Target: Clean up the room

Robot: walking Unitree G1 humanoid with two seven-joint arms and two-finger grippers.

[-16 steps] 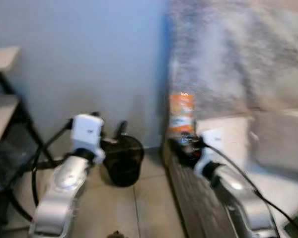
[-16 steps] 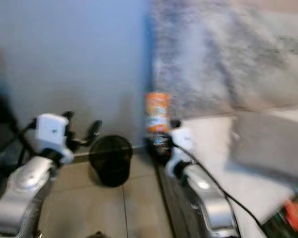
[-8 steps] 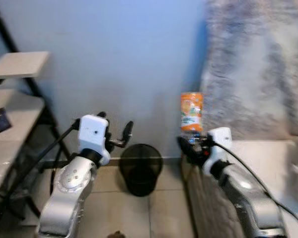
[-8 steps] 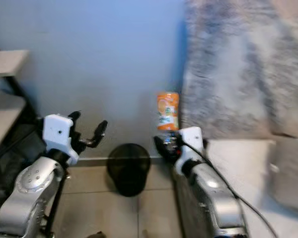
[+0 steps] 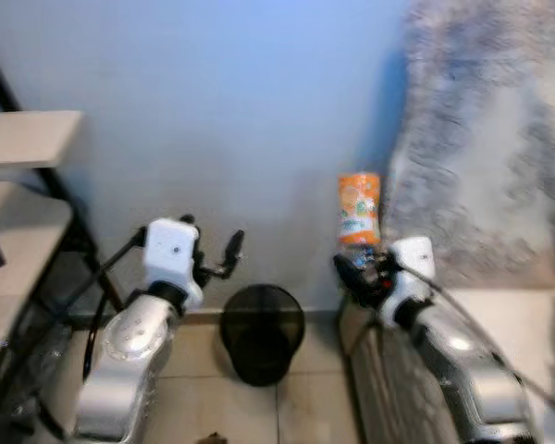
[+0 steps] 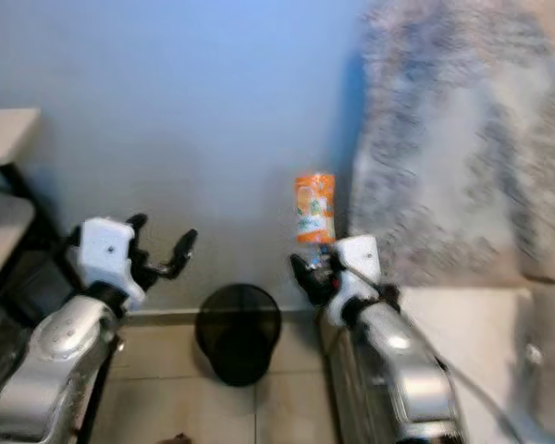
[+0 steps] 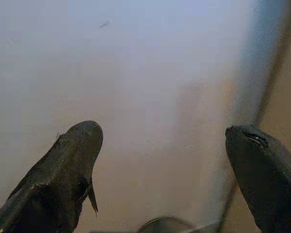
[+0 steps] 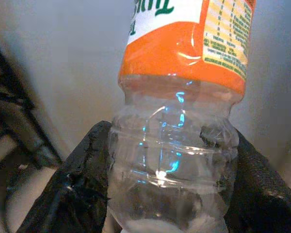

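Shelves (image 5: 23,139) on a black frame stand at the far left against the blue wall (image 5: 222,111). The left end effector (image 5: 213,254) is raised in front of the wall, its fingers (image 7: 63,165) spread apart with nothing between them. A black mesh waste bin (image 5: 262,330) stands on the tiled floor (image 5: 199,388) against the wall, between the two arms. The right end effector (image 5: 356,271) is clamped on the clear lower body of a plastic bottle (image 5: 358,211) with an orange label, held upright above and right of the bin. A grey patterned fabric (image 5: 486,139) covers the far right.
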